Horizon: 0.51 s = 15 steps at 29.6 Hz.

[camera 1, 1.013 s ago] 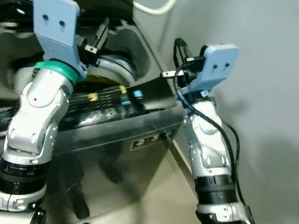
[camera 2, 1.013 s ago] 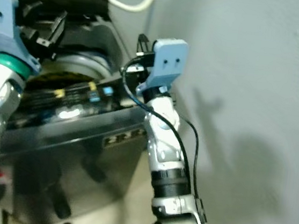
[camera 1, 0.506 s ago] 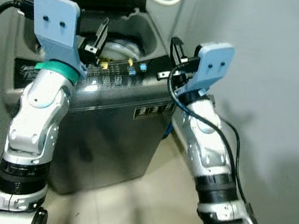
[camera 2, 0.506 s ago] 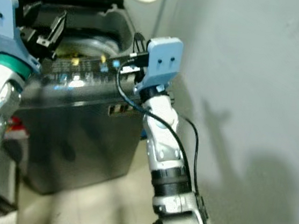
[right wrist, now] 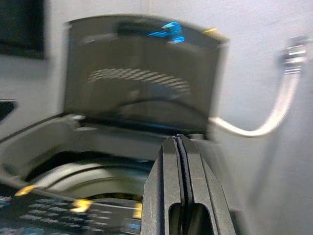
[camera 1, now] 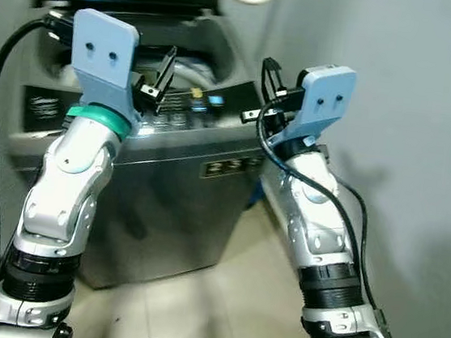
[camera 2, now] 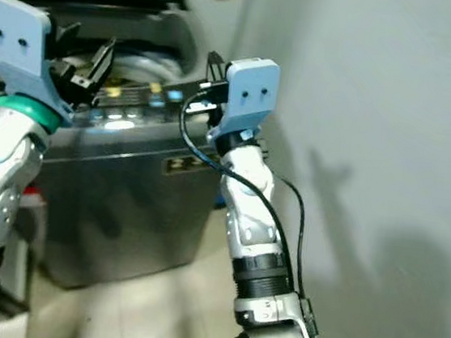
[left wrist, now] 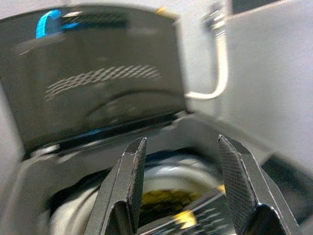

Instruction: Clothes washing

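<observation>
Grey washing machine (camera 1: pixel 166 187) is standing lid-up just ahead of both arms, its drum (left wrist: pixel 161 188) lying nearer the wide-spread left end effector (left wrist: pixel 183 169) than the pinched-together right end effector (right wrist: pixel 182 171).

Counted: one washing machine (camera 1: pixel 166 187), top-loading, dark grey. One lid (left wrist: pixel 98 73), raised, beyond both grippers. One drum opening (left wrist: pixel 166 186), just ahead of the left gripper (left wrist: pixel 178 188), fingers spread. One control panel (camera 1: pixel 192 104), below the right gripper (right wrist: pixel 182 196), fingers pressed together. One white hose (right wrist: pixel 264 122), on the wall beyond the right gripper. Two silver arms, two grippers. Yellow item inside drum: one patch seen, number of pieces not determinable.
</observation>
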Available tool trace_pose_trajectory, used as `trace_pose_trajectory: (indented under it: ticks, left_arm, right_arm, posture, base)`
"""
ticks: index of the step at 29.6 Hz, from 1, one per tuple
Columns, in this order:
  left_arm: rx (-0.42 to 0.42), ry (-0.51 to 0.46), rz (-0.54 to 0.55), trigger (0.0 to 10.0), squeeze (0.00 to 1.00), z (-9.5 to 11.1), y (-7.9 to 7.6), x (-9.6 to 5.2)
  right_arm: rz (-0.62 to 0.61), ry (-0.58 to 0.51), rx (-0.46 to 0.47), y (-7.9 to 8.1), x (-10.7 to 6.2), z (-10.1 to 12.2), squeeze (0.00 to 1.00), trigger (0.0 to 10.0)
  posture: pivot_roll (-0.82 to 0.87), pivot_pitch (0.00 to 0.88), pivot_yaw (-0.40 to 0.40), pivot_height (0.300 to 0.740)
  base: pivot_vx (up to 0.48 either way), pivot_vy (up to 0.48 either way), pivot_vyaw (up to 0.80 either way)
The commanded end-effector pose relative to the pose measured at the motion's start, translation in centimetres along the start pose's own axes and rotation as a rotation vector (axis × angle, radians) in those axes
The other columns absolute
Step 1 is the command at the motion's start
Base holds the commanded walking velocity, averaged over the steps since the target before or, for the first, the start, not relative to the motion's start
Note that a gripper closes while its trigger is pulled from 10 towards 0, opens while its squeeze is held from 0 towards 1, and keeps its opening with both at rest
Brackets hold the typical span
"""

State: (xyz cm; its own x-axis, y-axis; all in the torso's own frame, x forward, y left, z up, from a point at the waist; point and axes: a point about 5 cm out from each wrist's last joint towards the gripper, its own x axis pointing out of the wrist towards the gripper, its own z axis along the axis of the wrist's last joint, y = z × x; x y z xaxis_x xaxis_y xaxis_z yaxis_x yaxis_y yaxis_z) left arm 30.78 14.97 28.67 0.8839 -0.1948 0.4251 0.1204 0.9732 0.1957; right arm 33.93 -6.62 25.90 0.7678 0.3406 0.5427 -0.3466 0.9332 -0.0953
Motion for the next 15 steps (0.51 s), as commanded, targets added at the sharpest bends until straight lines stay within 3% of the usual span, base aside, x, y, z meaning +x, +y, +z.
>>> trace_pose_trajectory:
  ticks: [1,15]
  left_arm:
    - [-0.005,0.021,-0.023,10.0,0.0,-0.63,-0.45,-0.17]
    - [0.003,0.027,-0.032,10.0,0.0,-0.75,-0.44,-0.24]
  right_arm:
    - [-0.009,0.024,-0.009,-0.3,-0.37,-0.57,0.0,10.0]
    - [-0.023,0.035,0.011,-0.46,-0.51,-0.8,0.0,10.0]
  posture:
    - [0.1,0.0,-0.018,0.74]
    - [0.1,0.0,-0.014,0.74]
  base:
    - [0.0,0.0,0.8]
    - [0.0,0.0,0.8]
